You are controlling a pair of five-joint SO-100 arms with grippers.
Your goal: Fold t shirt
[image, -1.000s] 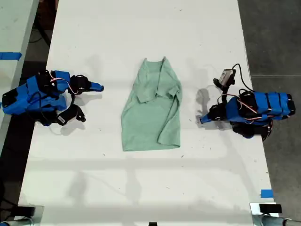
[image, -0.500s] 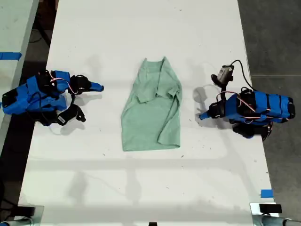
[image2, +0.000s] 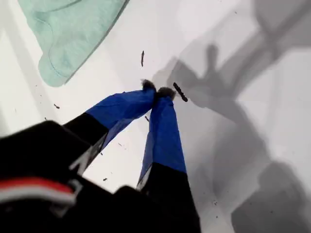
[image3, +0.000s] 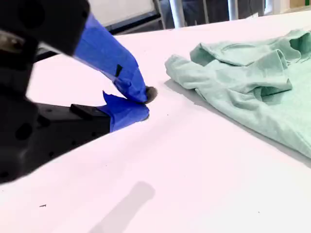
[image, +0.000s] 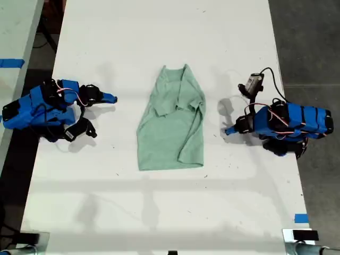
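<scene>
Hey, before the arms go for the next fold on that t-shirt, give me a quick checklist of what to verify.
1. The t shirt lies wholly on the table: ok.
2. My first gripper is free of cloth: ok, shut on nothing.
3. My second gripper is free of cloth: ok, shut, apart from the t shirt.
4. Jaws opened for a grasp: not ok, both shut.
5. Cloth lying flat: not ok, bunched near the neck.

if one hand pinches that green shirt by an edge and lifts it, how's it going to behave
Probably floppy: the shirt already lies in soft folds, one side flapped over itself, so it should drape and sag from a pinch. It looks thin and light, likely easy to lift. On the smooth white table it may slide or bunch rather than stay put when pushed.
</scene>
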